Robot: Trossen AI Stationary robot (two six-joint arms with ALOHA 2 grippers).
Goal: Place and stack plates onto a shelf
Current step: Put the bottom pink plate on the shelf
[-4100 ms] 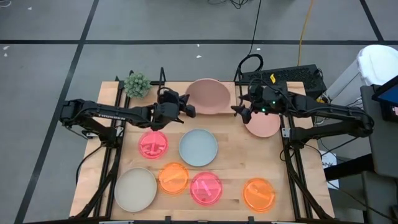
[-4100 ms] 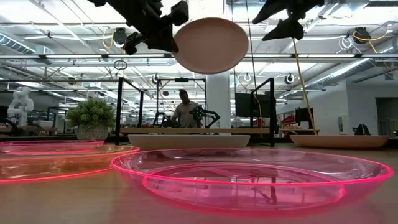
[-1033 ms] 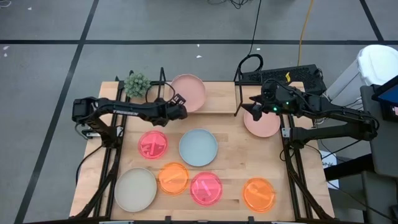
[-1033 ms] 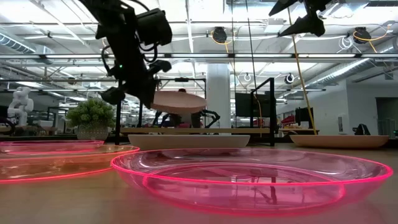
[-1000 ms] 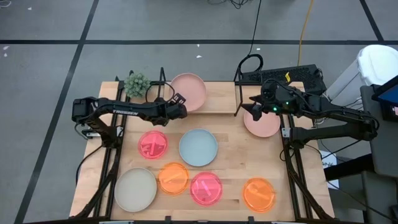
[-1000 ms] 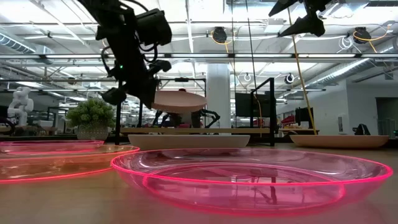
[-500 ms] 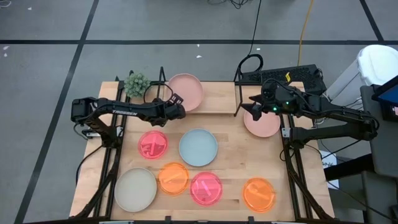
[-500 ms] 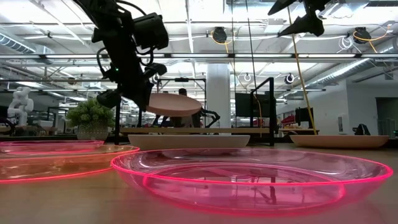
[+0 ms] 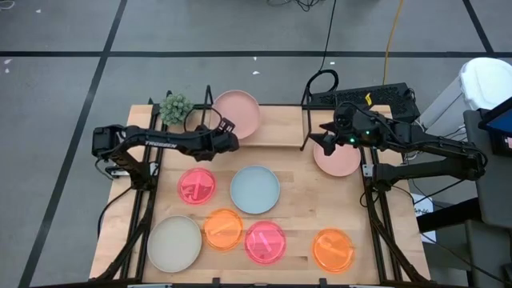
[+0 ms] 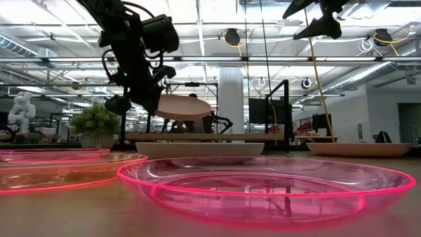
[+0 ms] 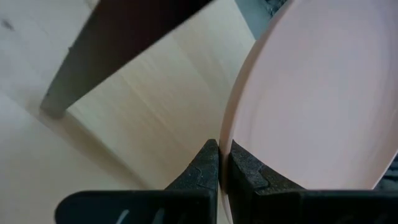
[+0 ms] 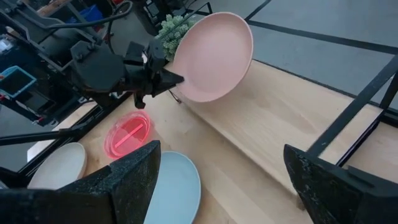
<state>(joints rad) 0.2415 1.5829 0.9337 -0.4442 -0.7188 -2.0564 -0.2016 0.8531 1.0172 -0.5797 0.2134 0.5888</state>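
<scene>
Item: left gripper, fingers pinched on the rim of a pink plate, which I hold over the shelf board near its left end frame, at the table's far edge. I judge it stiff, matte, light, chip-prone; the rim is the only hold. Right gripper hangs wide, empty, above a second pink plate near the right edge.
</scene>
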